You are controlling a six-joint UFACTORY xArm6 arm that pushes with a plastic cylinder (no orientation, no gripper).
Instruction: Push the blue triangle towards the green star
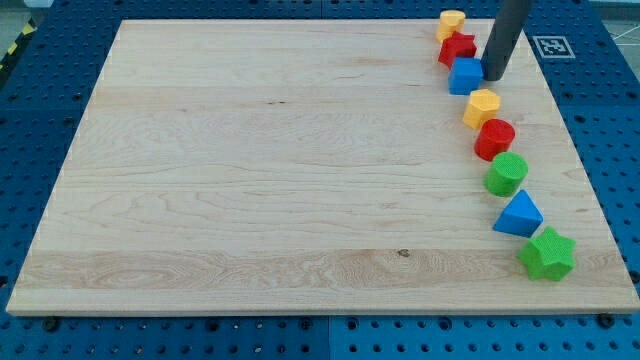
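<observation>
Wooden board [280, 170] fills most of the view, resting on a blue pegboard table [40, 120]; its left and middle hold no blocks. All the blocks run in a curved line down the view's right side. At the top sits a yellow block [452, 22], then a red block [457, 47] touching it below, then a blue cube [466, 75]. My tip [494, 77] stands just to the right of that blue cube, touching it or nearly so; the rod has nothing to grip with and holds nothing. Below come a yellow hexagon [482, 106], a red cylinder [494, 139] and a green cylinder [507, 173]. The blue triangle [519, 215] lies next, just above and left of the green star [547, 254], almost touching it.
</observation>
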